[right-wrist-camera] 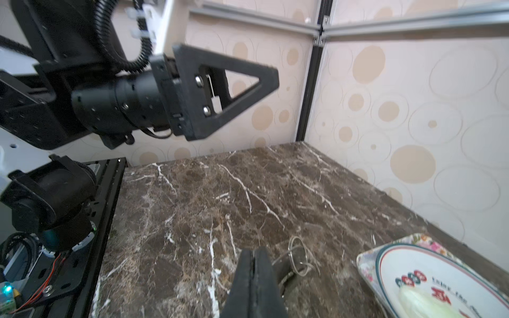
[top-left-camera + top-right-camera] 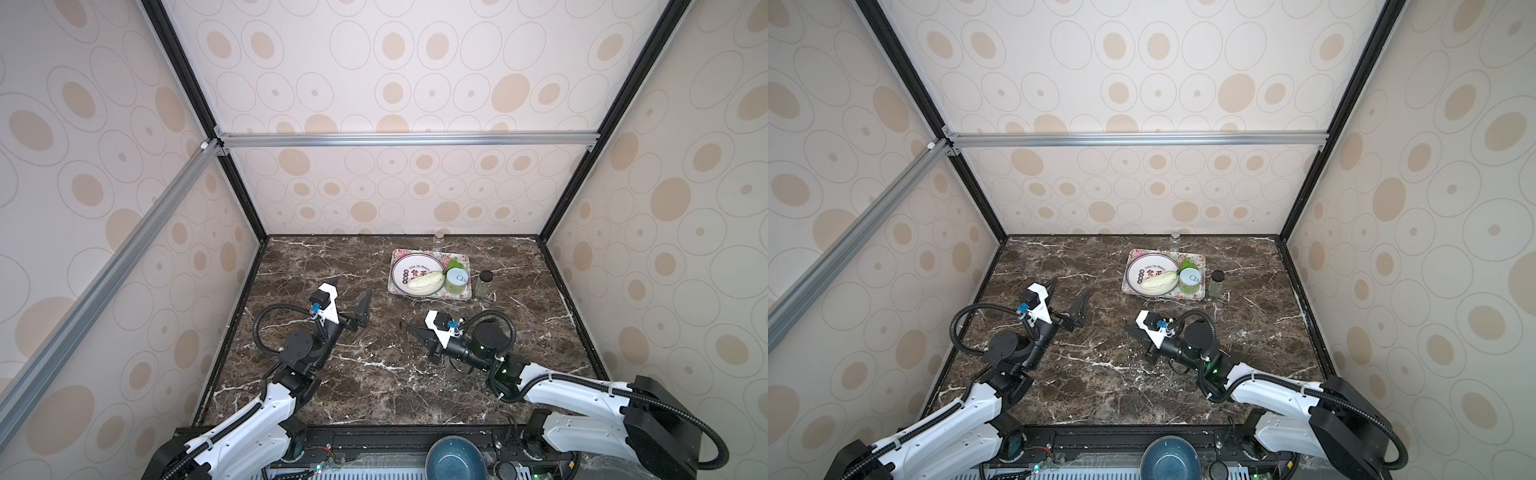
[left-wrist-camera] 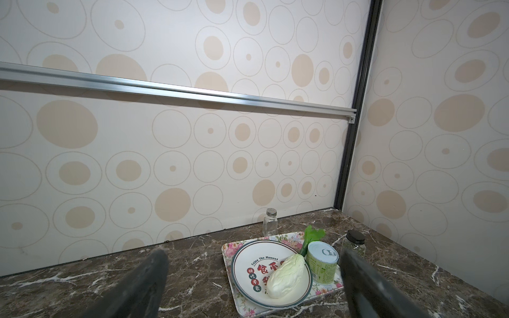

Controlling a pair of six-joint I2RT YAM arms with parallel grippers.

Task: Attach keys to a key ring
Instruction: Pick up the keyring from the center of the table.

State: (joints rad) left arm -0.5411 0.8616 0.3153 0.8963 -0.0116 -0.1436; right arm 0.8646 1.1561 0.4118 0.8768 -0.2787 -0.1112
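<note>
Beside the tip of my right gripper (image 1: 253,252), a thin wire loop (image 1: 298,258) and a dark oblong fob (image 1: 286,271) hang above the marble table; in a top view these keys (image 2: 405,340) are a dark streak. The right gripper (image 2: 409,328) (image 2: 1128,326) is high over the table with its jaws shut and the keys between them. My left gripper (image 2: 351,297) (image 2: 1067,296) (image 3: 253,257) hovers open and empty over the table's left part, pointing toward the tray. No red tag shows. The key ring is out of view.
A floral tray (image 2: 432,296) at the back right holds a plate (image 2: 405,270), a pale cabbage (image 2: 424,282) and a green can (image 2: 457,282). A dark-lidded jar (image 2: 485,284) stands right of it, a glass shaker (image 2: 439,237) by the back wall, a blue bowl (image 2: 455,457) off the front edge.
</note>
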